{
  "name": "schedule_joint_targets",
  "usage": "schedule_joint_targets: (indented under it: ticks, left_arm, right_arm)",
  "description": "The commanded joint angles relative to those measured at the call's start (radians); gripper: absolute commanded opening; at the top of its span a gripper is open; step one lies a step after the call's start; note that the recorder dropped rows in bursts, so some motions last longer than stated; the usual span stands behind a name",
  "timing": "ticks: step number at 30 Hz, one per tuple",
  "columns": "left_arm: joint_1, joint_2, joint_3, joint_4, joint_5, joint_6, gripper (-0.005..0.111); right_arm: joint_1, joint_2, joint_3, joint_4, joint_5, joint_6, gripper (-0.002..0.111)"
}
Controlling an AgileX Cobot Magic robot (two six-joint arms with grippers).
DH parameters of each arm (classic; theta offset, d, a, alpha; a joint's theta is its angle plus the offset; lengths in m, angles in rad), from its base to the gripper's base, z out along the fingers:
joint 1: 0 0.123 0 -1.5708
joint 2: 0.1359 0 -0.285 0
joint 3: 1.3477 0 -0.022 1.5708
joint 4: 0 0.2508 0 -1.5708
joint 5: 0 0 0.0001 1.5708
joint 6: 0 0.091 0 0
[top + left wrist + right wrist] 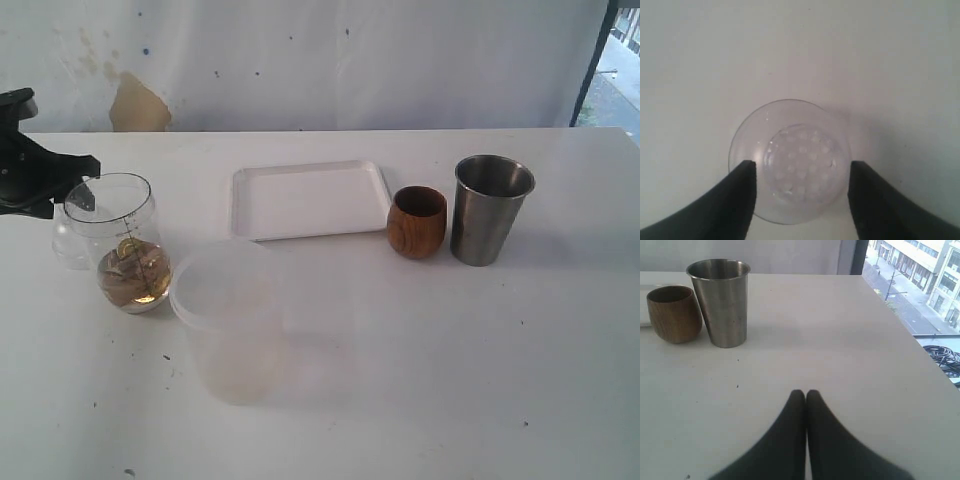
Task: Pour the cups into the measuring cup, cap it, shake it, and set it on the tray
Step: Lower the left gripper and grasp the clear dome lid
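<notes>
Our left claw point(802, 166) straddles the clear cup point(800, 142), jaws apart, at the table's point(430, 390) left edge; our right claw point(806, 395) is closed.

We see a big frosted translucent tub point(232, 320) standing upright near the front of the white worktop point(460, 380), which carries a few dark specks. Behind the worktop hangs a white backdrop point(350, 60) with a tan stain point(138, 103). Through a window point(912, 280) we see a street and buildings.

The left gripper point(802, 170) and right gripper point(801, 395) have smooth matte-black tapering fingers point(730, 200).
</notes>
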Motion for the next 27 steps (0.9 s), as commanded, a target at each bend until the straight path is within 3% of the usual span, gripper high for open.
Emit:
schedule_joint_targets:
  ticks: [1,8,13,19,27]
  left_arm:
    - [-0.005,-0.004,-0.002,-0.016,-0.005,0.011,0.053]
    - [-0.005,-0.004,-0.002,-0.019,-0.028,0.041,0.067]
    - [-0.005,-0.004,-0.002,-0.020,-0.031,0.038,0.067]
    - [-0.005,-0.002,-0.002,-0.046,-0.017,0.032,0.054]
    - [-0.005,0.038,-0.002,-0.051,-0.003,0.031,0.062]
  right_arm:
    - [0.004,-0.005,0.003,0.002,-0.003,0.000,0.000]
    - [0.004,-0.005,0.003,0.002,-0.003,0.000,0.000]
    - [0.004,-0.005,0.003,0.002,-0.003,0.000,0.000]
    - [0.004,-0.005,0.003,0.002,-0.003,0.000,0.000]
    - [0.004,-0.005,0.003,0.002,-0.003,0.000,0.000]
